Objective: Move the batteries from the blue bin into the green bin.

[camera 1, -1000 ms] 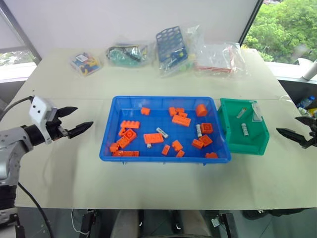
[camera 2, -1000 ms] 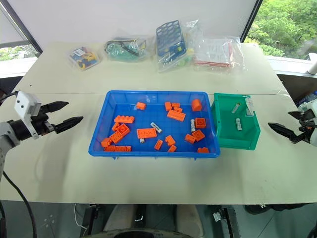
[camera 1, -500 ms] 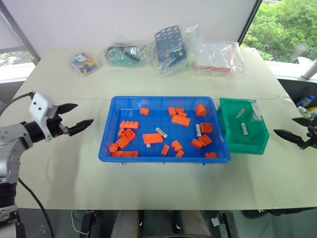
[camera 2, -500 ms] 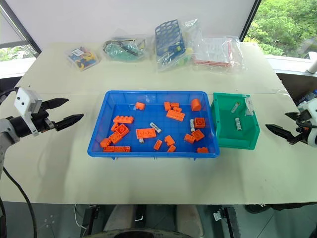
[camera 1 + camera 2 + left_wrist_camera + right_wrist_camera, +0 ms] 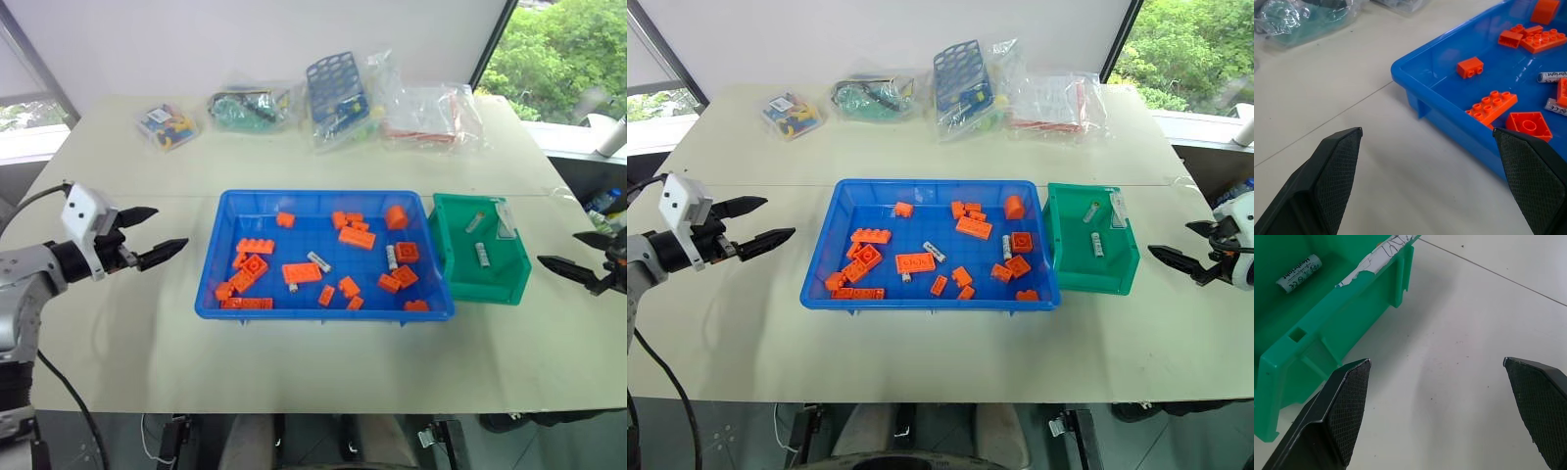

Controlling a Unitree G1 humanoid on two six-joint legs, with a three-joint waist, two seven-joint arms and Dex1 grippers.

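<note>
The blue bin [image 5: 323, 193] sits mid-table and holds three silver batteries [image 5: 320, 262] [image 5: 392, 258] [image 5: 293, 288] among orange bricks [image 5: 302, 273]. Touching its right side is the green bin [image 5: 490, 297], with two batteries [image 5: 483, 255] [image 5: 477, 222] in it. My left gripper [image 5: 168, 227] hovers open left of the blue bin, pointing at it, with nothing between its fingers. In the left wrist view it [image 5: 1427, 131] faces the blue bin's corner [image 5: 1415, 73]. My right gripper [image 5: 560, 249] is open and empty right of the green bin. The right wrist view shows it [image 5: 1437, 361] beside the green wall [image 5: 1327, 323].
Along the table's back edge lie clear bags [image 5: 431, 113] [image 5: 250, 106] [image 5: 168, 125], one holding a blue perforated rack [image 5: 340, 93]. Bare tabletop lies between each gripper and its nearer bin and in front of both bins.
</note>
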